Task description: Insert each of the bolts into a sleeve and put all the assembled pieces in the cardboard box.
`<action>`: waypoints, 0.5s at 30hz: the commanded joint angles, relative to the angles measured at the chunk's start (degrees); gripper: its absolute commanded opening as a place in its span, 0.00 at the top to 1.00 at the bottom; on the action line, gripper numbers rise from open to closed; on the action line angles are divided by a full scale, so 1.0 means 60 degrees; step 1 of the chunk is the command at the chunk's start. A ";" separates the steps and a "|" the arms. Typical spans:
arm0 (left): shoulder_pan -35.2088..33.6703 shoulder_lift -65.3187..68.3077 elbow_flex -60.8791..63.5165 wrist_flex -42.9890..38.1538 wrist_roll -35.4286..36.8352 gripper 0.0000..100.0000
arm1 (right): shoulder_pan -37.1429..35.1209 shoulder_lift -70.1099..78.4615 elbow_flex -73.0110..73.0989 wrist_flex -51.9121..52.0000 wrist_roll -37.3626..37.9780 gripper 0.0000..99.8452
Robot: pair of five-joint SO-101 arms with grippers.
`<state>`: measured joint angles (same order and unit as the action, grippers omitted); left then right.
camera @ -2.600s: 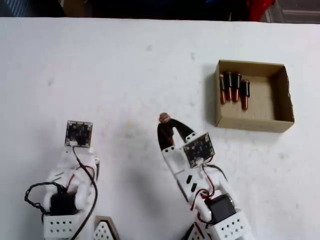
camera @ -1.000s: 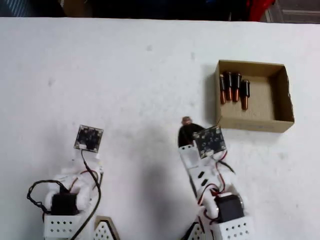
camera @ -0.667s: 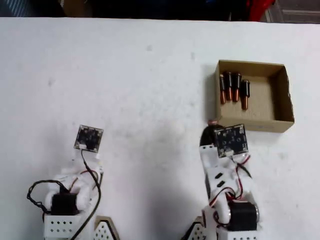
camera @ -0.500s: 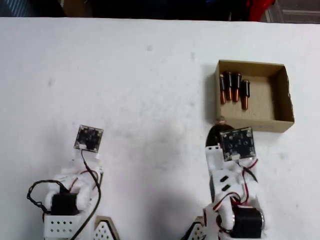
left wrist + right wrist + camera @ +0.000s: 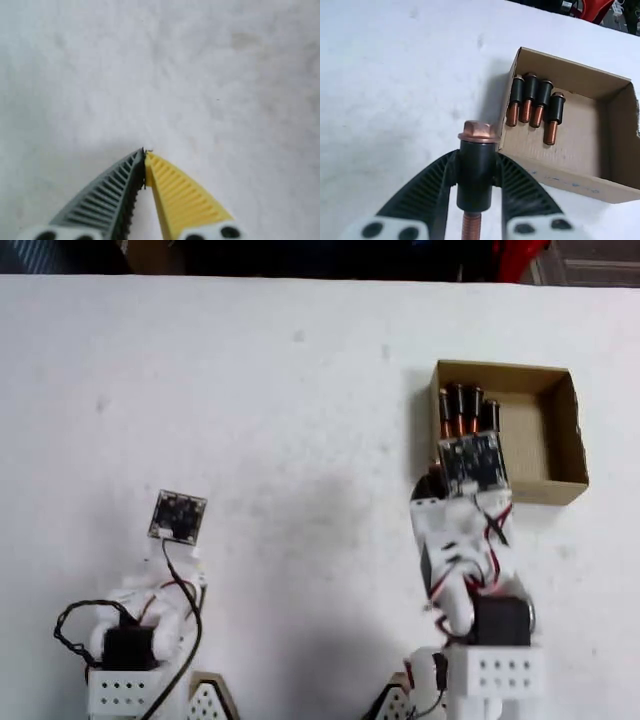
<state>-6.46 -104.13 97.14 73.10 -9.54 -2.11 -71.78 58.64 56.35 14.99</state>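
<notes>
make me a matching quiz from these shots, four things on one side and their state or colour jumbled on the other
Column one:
1. left claw
2. right claw
3. cardboard box
4. bolt head

Column two:
A. copper coloured
B. shut, with nothing in it
C. four assembled pieces lie inside
D. shut on a black sleeve with a bolt through it

Pairs: 1-B, 2-D, 3-C, 4-A
</notes>
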 commanded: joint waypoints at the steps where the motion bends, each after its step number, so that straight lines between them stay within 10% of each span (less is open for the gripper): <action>1: 0.0051 -0.0095 -0.0029 0.0103 -0.0117 0.98 | 0.0725 0.0945 -0.0894 -0.0960 0.0059 0.98; 15: 0.0051 -0.0095 -0.0029 0.0103 -0.0117 0.98 | 0.2132 0.6527 -0.4718 -0.1121 0.0132 0.98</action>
<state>-6.46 -104.13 97.14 73.10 -9.54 9.05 -38.29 38.42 51.34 14.99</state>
